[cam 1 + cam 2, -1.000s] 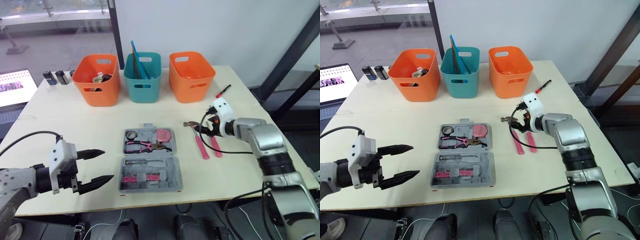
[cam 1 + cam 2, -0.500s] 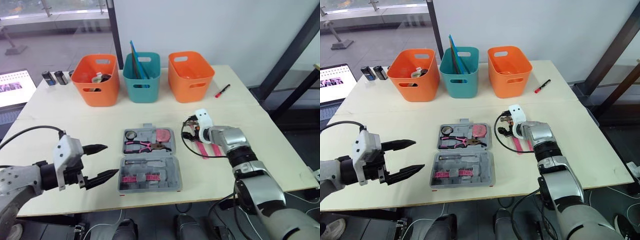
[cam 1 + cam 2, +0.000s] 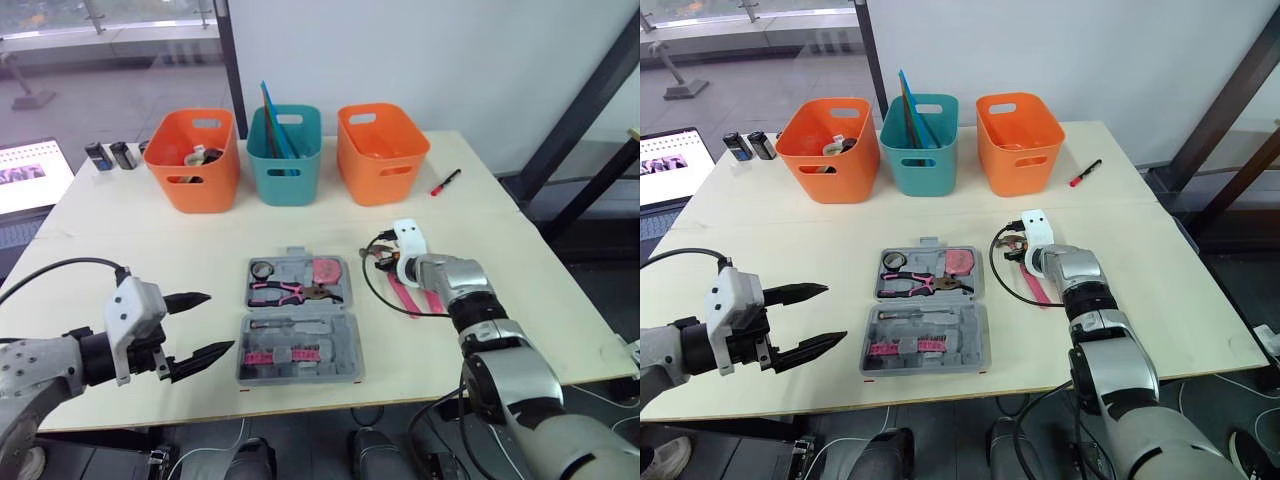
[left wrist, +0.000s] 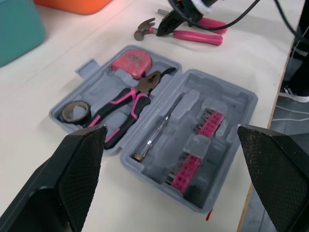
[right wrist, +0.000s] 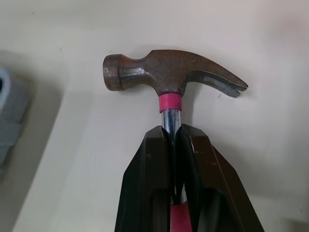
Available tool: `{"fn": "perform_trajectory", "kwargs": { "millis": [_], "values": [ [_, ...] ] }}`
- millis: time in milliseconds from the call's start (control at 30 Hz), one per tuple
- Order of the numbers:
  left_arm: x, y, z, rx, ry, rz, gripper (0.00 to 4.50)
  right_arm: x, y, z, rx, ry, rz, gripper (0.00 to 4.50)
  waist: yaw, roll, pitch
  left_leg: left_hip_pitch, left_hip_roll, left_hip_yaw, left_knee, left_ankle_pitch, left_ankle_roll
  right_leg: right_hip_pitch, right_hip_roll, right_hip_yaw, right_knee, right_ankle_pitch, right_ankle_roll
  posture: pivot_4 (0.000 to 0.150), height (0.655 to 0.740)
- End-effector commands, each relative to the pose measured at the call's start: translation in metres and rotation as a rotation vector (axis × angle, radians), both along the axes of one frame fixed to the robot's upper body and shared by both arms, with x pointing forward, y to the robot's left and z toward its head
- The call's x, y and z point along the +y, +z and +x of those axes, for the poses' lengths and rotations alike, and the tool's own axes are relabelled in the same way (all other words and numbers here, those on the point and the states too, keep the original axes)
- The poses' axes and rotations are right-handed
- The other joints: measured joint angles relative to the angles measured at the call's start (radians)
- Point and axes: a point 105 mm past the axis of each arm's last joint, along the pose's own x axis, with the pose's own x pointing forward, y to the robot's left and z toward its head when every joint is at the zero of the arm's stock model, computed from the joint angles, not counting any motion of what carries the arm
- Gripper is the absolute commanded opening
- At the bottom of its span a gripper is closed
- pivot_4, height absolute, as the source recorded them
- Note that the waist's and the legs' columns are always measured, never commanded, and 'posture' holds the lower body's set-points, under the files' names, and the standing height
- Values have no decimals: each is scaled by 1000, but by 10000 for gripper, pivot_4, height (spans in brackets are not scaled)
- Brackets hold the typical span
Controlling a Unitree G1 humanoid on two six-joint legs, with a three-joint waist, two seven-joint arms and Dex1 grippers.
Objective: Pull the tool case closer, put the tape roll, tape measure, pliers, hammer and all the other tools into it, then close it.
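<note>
The grey tool case (image 3: 246,352) lies open at the table's front middle. In its far half sit the tape roll (image 3: 263,269), pink tape measure (image 3: 327,270) and pink-handled pliers (image 3: 288,292). The near half holds a screwdriver and pink bit racks (image 4: 208,123). Right of the case the hammer (image 5: 169,72) lies on the table, and my right gripper (image 5: 172,133) is shut on its metal shaft just below the head. Another pink-handled tool (image 3: 433,298) lies beside the hammer's handle (image 3: 405,296). My left gripper (image 3: 218,321) hovers open left of the case, holding nothing.
Two orange bins (image 3: 193,158) (image 3: 381,150) and a teal bin (image 3: 285,152) stand in a row at the back. A red marker (image 3: 445,181) lies right of them. A laptop (image 3: 30,175) and two small dark items (image 3: 108,155) sit at the far left.
My right gripper came down onto the hammer just below its head and shut on the shaft. The left gripper stayed open in about the same place.
</note>
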Motion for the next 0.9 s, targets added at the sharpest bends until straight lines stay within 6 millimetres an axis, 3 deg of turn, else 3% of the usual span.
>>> {"fn": "perform_trajectory", "kwargs": {
  "millis": [33,233,367,667,800,867,900],
  "values": [
    [-3,4,2,-27,-31,0,45000,1,22,-13,-26,-6,46,1423,1,0,0,0,0,0,0,0,0,0,0,0,0,0,0,1500,7400],
    [-4,-1,4,-15,-53,-3,45000,-6,22,-45,-4,-72,38,1423,0,0,0,0,0,0,1,0,0,0,0,0,1,0,0,1500,7400],
    [-8,-5,6,-11,-71,-8,45000,0,13,-61,32,-91,69,1423,-2,0,0,0,0,0,1,0,0,0,0,0,1,0,0,1500,7400],
    [-6,-9,8,-11,-74,0,45000,14,14,-69,62,-95,129,1423,-1,0,0,1,0,0,1,0,0,0,0,0,2,0,0,1500,7400],
    [-6,-9,7,-16,-68,-1,45000,10,13,-67,61,-114,130,17607,-1,0,0,1,0,0,1,0,0,0,0,0,2,0,0,1500,7400],
    [-5,-9,6,-16,-66,-1,45000,10,23,-63,23,-100,138,28096,-1,0,0,1,0,0,1,0,0,0,0,0,2,0,0,1500,7400],
    [-5,-9,6,-15,-64,0,45000,8,30,-59,-8,-90,130,30934,-1,0,0,1,0,0,1,0,0,0,0,0,2,0,-1,1500,7400]
  ]
}}
